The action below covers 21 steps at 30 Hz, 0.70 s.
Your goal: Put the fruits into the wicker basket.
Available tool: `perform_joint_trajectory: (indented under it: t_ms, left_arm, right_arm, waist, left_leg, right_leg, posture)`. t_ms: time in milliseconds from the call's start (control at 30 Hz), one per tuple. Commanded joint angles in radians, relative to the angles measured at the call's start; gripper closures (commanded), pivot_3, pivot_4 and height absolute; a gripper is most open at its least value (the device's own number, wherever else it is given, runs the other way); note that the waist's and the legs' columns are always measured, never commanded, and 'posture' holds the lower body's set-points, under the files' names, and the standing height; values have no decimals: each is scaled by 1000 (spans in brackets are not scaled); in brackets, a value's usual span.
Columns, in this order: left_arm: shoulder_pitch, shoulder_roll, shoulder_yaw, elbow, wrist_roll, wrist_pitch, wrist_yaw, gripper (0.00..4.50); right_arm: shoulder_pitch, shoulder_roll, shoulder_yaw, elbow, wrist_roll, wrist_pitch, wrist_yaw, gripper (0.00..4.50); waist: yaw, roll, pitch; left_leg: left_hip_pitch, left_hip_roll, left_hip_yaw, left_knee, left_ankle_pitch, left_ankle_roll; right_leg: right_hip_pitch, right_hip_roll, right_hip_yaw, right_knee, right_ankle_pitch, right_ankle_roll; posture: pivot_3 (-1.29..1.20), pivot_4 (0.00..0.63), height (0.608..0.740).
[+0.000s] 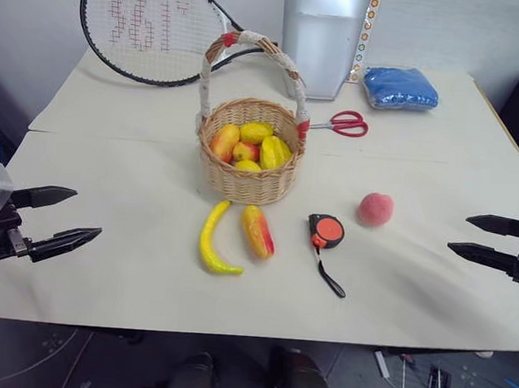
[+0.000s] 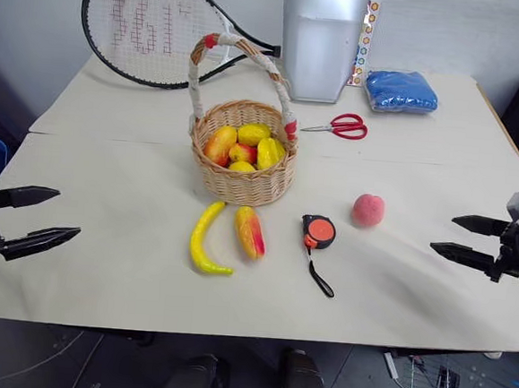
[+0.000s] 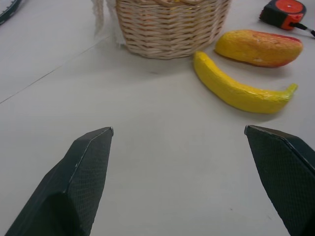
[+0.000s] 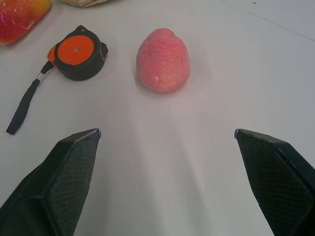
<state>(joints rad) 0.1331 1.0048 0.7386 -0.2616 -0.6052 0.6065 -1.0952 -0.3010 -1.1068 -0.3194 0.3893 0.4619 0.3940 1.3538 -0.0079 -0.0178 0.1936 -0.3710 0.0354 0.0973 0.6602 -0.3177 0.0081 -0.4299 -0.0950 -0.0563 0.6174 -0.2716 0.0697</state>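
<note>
- The wicker basket is sitting near the middle of the table, already holding several yellow and red fruits.
- The banana and the mango are lying side by side just in front of the basket, toward the table's near edge.
- The peach is resting apart toward the right edge, with the tape measure between it and the mango.
- The left gripper is hovering at the left edge, fingers spread wide, holding nothing.
- The right gripper is hovering at the right edge, fingers spread, empty, facing the peach.
- Scissors and a racket are lying toward the far edge.
</note>
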Motion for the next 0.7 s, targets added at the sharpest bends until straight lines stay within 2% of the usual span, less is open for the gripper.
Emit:
perform_joint_trajectory:
  t_ms: [33, 200, 700]
  left_arm:
    - [17, 23, 3, -21, 16, -33, -24, 0]
    - [28, 18, -31, -64, 51, -28, 16, 0]
    - [-63, 7, -122, -27, 36, -23, 29, 0]
  right_arm:
    - [-8, 3, -18, -25, 11, 7, -10, 19]
    - [-30, 38, -25, -32, -6, -28, -80, 19]
    - [19, 56, -82, -155, 36, 51, -172, 19]
  waist:
    - [0, 1, 1]
    - [-1, 2, 1]
    - [-4, 4, 2]
  left_leg:
    - [0, 0, 0, 0, 0, 0]
    - [0, 1, 1, 0, 0, -1]
    - [0, 1, 3, 0, 0, 0]
  right_leg:
    - [0, 0, 0, 0, 0, 0]
    - [0, 0, 0, 0, 0, 0]
    - [-1, 0, 0, 0, 0, 0]
  posture:
    - [0, 150, 740]
    - [0, 150, 740]
    - [0, 150, 740]
